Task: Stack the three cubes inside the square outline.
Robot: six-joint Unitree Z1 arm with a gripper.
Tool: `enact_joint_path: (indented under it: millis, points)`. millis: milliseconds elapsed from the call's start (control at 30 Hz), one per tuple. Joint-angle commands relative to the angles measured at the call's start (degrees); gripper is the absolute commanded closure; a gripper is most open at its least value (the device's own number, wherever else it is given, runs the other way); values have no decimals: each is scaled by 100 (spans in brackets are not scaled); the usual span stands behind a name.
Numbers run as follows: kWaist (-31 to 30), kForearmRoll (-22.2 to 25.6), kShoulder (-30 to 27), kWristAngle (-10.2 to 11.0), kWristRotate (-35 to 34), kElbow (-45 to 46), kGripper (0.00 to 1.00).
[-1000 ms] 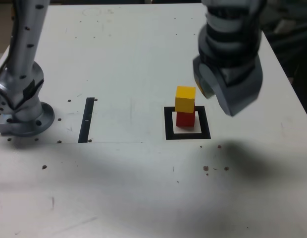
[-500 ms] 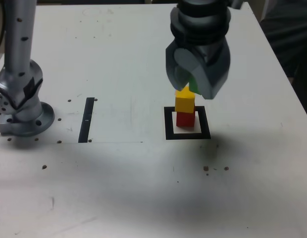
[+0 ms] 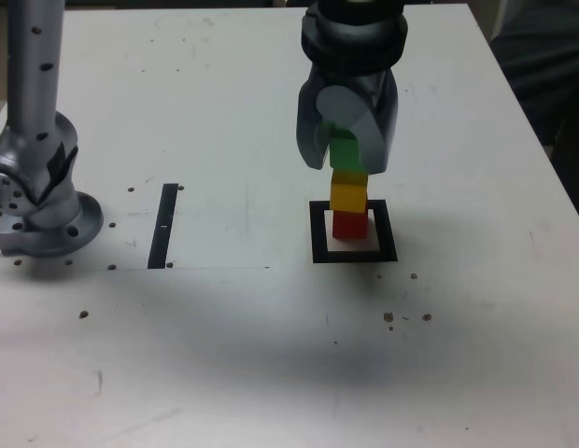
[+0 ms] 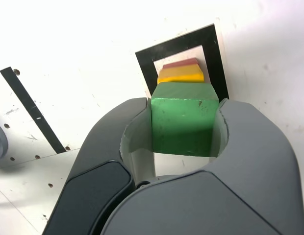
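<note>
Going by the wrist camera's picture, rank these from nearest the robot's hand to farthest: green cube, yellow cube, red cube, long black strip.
1. Solid green cube, between the fingers.
2. Yellow cube, just beyond it.
3. Dark red cube, under the yellow.
4. Straight black strip, off outside the square.

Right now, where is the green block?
In the exterior view, the green block is held between the gripper's jaws, just above the yellow block, right of the black strip.

Green cube (image 4: 184, 125) hangs, perhaps touching, at twelve o'clock of yellow (image 3: 348, 193) atop red (image 3: 349, 225), inside the black square outline (image 3: 318, 245).
</note>
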Motion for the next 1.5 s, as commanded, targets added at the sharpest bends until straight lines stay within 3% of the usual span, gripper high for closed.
enact_joint_path:
  millis: [0, 500, 567, 733, 800, 1100, 1467]
  points:
    - [36, -27, 12, -2, -27, 27, 62]
    - [66, -459, 52, -159, -65, 400, 60]
    - [66, -508, 47, -169, -63, 448, 49]
    - [68, -616, 20, -167, -58, 566, 7]
    - [69, -635, 3, -161, -60, 595, 1]
    - [67, -632, -335, 7, -155, 728, 1]
    - [68, -626, -1205, 242, -570, 1506, 1]
